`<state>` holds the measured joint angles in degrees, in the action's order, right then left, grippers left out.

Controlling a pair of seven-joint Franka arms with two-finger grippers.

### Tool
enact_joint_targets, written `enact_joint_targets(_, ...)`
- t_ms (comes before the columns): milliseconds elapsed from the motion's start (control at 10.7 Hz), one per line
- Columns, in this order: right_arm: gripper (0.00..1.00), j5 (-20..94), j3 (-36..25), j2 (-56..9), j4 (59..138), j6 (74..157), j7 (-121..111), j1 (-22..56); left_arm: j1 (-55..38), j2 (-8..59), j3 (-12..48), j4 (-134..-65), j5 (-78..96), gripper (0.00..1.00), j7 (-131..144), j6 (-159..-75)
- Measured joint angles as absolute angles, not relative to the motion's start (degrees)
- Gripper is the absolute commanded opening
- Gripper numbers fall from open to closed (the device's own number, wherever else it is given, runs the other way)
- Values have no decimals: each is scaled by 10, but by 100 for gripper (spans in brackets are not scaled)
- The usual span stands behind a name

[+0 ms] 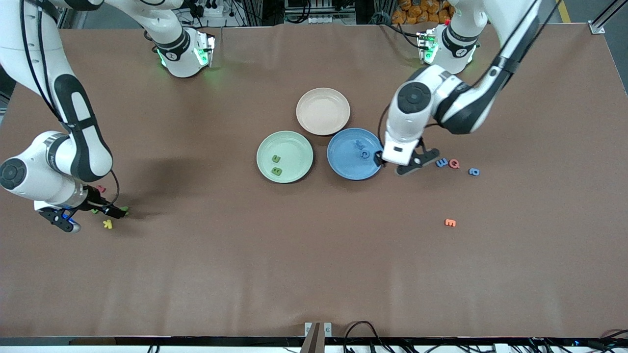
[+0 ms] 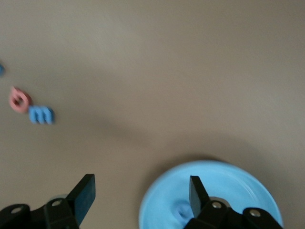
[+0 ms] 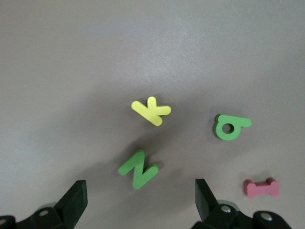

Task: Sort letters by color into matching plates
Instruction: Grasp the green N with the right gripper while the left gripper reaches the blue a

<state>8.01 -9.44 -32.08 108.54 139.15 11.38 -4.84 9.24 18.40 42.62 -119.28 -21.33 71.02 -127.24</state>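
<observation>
Here, both arms hang open-jawed over a half-sorted table, with the blue plate (image 1: 354,153) as landmark.

Well toward the right arm's end from that plate, the right gripper (image 3: 140,200) hovers, fingers spread and empty, over a green N (image 3: 137,168), with a yellow K (image 3: 151,111), a green letter (image 3: 230,126) and a pink piece (image 3: 260,187) close by. The mint green plate (image 1: 284,156) just beside the landmark holds two green letters. The left gripper (image 2: 141,198) stands spread and empty over the blue plate's rim; a blue letter (image 1: 363,154) lies in it. Probably light, stiff pieces: pinch across flat edges.
</observation>
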Motion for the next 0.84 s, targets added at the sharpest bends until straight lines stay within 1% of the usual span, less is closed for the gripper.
enact_joint_targets(280, 100, 79, -90, -336, 1079, 1404, 114, -50, 178, 184, 423, -1193, -217, 88, 614, -1271)
enact_joint_targets(373, 100, 79, -88, -337, 1078, 1406, 114, -50, 201, 184, 423, -1194, -217, 93, 592, -1269)
enact_joint_targets(746, 100, 79, -87, -355, 1077, 1433, 114, -53, 290, 178, 424, -1206, -219, 93, 551, -1266)
enact_joint_targets(839, 100, 79, -85, -358, 1077, 1438, 114, -54, 310, 174, 425, -1207, -219, 95, 535, -1265)
